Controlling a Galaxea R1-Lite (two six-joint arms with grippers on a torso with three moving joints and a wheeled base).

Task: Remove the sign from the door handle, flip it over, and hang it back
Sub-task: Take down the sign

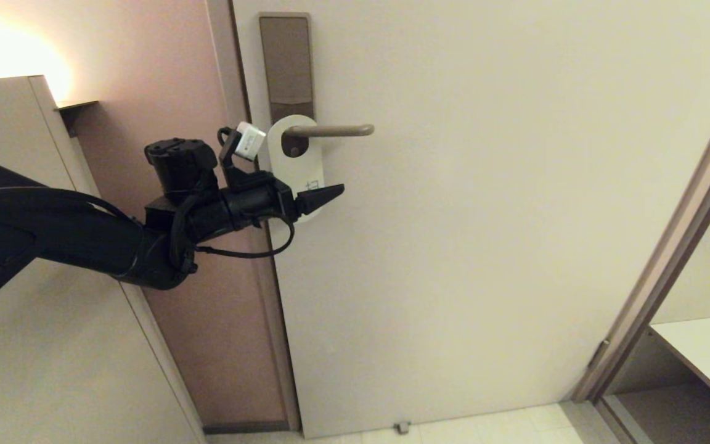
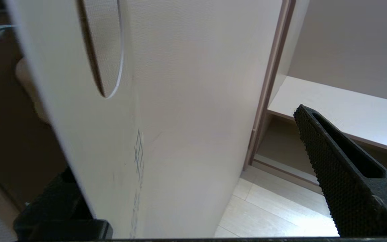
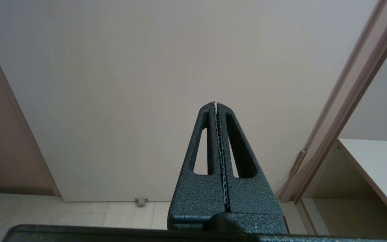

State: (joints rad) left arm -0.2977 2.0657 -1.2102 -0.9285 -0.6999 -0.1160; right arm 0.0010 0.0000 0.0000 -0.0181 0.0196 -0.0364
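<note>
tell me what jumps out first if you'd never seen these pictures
The black left end effector reaching in from the left, open around the lower part of the white sign. The sign hangs on the door handle, its white side out. The right end effector is shut and empty, pointing at the bare door.

the flat white card sign (image 1: 289, 176) with rounded top end hangs from the slim, horizontal bronze-grey metal lever of the door handle (image 1: 330, 131), just left of centre in the upper part of the head view. its oval hole is looped over the lever close to the tall backplate, and the card drops straight down against the pale door. faint grey printed characters show on its lower face. in the left wrist view the sign (image 2: 89, 134) fills the left half as a pale sheet, the oval hole near the top.
</note>
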